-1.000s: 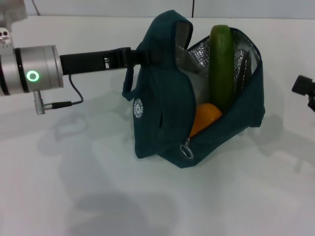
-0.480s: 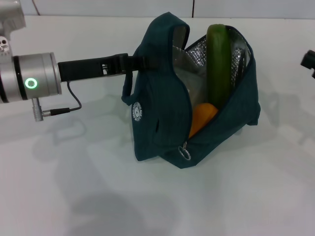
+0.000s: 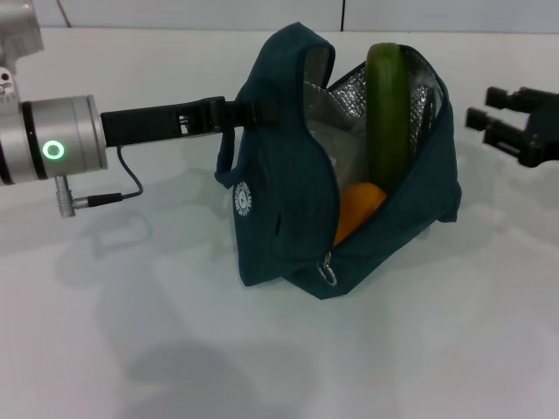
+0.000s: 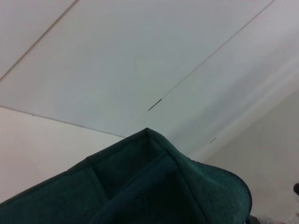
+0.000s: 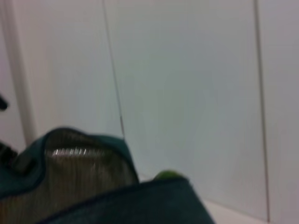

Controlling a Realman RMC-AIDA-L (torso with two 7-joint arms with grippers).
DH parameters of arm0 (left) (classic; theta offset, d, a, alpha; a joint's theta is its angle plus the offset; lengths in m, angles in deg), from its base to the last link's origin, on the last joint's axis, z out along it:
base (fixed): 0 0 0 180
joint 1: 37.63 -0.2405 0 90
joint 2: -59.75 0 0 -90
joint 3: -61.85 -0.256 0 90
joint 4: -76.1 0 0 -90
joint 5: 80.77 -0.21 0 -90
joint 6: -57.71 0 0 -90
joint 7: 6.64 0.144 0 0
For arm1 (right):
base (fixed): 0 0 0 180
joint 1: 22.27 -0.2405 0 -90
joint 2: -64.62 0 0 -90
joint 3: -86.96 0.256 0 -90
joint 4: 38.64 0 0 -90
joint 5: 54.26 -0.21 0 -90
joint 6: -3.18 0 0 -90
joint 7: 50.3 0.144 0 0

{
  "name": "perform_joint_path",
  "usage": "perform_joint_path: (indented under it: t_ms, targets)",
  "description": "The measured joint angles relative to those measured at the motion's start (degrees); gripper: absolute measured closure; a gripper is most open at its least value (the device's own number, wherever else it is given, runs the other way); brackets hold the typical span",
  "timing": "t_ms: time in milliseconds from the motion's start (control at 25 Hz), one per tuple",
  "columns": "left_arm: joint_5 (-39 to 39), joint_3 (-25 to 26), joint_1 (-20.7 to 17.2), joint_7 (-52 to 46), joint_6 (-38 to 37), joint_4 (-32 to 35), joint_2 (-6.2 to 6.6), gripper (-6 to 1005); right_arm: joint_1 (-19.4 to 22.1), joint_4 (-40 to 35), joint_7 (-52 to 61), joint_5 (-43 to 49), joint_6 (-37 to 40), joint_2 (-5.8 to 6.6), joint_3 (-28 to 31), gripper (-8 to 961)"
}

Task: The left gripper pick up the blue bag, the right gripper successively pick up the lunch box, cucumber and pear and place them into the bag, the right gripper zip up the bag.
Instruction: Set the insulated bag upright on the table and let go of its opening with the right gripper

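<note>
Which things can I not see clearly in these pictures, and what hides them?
- Lunch box: not visible in any view; the blue bag wall and the cucumber would cover it.
- Pear: only an orange patch shows in the head view; the bag front hides the rest.
- Left gripper: its fingertips are lost against the bag's dark side wall.
- Right gripper: arm cut off by the head view's edge.

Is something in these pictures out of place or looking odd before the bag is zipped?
Yes. The cucumber stands on end in the blue bag, its tip poking above the open rim, over the pear. It may block the zip. The left pincer holds the bag; the right pincer is beside it, open.
</note>
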Motion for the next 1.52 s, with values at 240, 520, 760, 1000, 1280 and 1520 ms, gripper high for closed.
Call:
perform_joint_path:
  t_ms: [240, 520, 760, 1000, 1280, 1520]
  targets:
    - [0.01, 0.03, -0.02, 0.30, 0.07, 0.00, 0.00, 951, -1.60, 0.07, 0.79, 4.31, -3.89, -1.44, -0.03, 537]
    - [0.00, 0.03, 0.39, 0.30, 0.29, 0.00, 0.00, 951, -3.83, 1.48, -0.03, 4.79, -7.00, -1.63, -0.62, 472]
    - [0.02, 0.06, 0.45, 0.29, 0.38, 0.00, 0.00, 951, -6.00, 3.53, -2.54, 4.82, -7.39, -1.76, -1.85, 479]
    - [0.66, 0.17, 0.07, 0.29, 0.43, 0.00, 0.06, 951, -5.32, 2.38, -4.98, 3.97, -6.69, -2.05, -2.60, 662]
    - [1.48, 0.21, 0.07, 0.29, 0.45, 0.00, 0.09, 950, -2.24, -1.48, -6.56, 0.28, -6.15, -2.27, -2.31, 799]
    - [2.12, -0.07, 0.07, 0.35, 0.45, 0.00, 0.08, 950, 0.97, -4.89, -9.79, -6.36, -2.22, -2.05, -2.25, 879]
